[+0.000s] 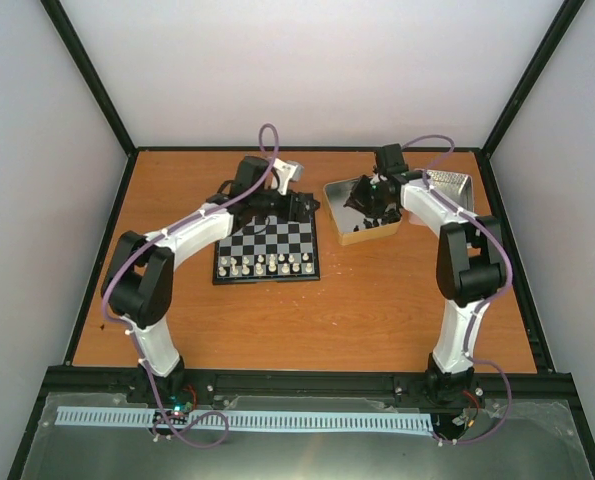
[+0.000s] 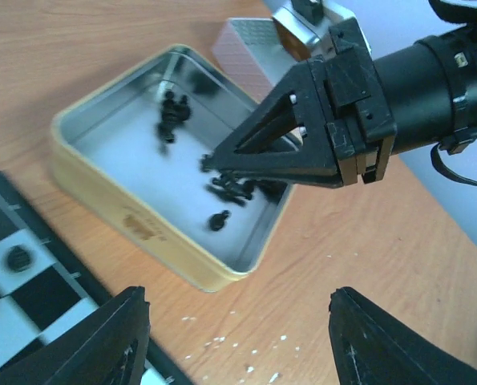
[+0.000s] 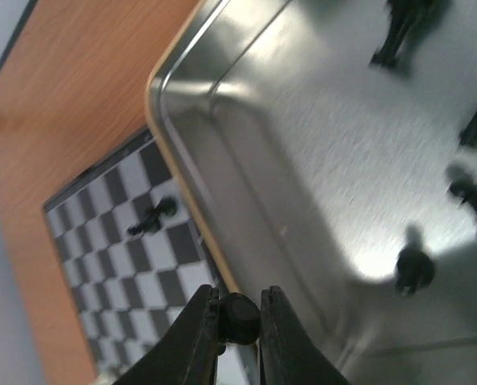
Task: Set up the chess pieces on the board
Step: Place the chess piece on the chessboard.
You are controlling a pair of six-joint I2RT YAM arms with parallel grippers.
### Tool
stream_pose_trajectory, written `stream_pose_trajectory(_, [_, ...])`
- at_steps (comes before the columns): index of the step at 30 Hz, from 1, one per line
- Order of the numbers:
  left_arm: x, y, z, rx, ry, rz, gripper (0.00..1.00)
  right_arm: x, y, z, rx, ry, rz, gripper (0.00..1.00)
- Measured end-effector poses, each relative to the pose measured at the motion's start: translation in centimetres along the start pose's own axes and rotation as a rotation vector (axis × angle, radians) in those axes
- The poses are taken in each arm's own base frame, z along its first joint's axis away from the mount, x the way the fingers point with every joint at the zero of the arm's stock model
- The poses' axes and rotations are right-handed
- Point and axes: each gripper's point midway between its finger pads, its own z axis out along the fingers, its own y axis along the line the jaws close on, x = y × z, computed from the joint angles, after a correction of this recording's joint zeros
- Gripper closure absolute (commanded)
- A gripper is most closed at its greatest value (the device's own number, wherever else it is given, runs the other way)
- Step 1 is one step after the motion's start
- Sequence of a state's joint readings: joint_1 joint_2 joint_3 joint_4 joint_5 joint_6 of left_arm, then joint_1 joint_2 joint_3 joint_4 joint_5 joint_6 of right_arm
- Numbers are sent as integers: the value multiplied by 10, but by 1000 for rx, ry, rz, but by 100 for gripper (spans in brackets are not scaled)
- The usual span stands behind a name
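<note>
Now right gripper [image 3: 240,301] jaws clench a black chess piece [image 3: 239,318]. Left gripper [image 2: 238,305] jaws stand released. Tin [image 1: 360,236] lies at 2 o'clock of board [image 1: 267,251].

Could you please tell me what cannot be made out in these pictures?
Top view: the far rows of the board, partly hidden behind the left arm.
Right wrist view: the type of the held piece in the right end effector; only its round end shows.
Left wrist view: the number of black pieces in the tin; they are blurred, and some are behind that end effector.
</note>
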State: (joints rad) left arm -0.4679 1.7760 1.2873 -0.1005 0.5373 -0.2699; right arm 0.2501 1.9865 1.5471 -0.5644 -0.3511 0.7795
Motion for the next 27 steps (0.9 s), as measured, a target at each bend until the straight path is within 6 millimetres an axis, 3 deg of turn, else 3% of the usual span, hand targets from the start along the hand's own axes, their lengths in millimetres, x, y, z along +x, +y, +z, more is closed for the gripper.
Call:
stream_pose_trajectory(6, [15,-23,29,103,23,28,46,40,14,-19,-170,100,143,89])
stream_pose_trajectory(11, [25,-28,36,147,33,14,55,69,12,-21,-248,195,279,89])
stream_pose_trajectory(20, [24,-35,36,190,19,11,56,74,33,-25,-349,245,362,88])
stream_pose_trajectory(27, [33,-30,42,192,42,-2,70,73,45,-29,-398,266,390,88])
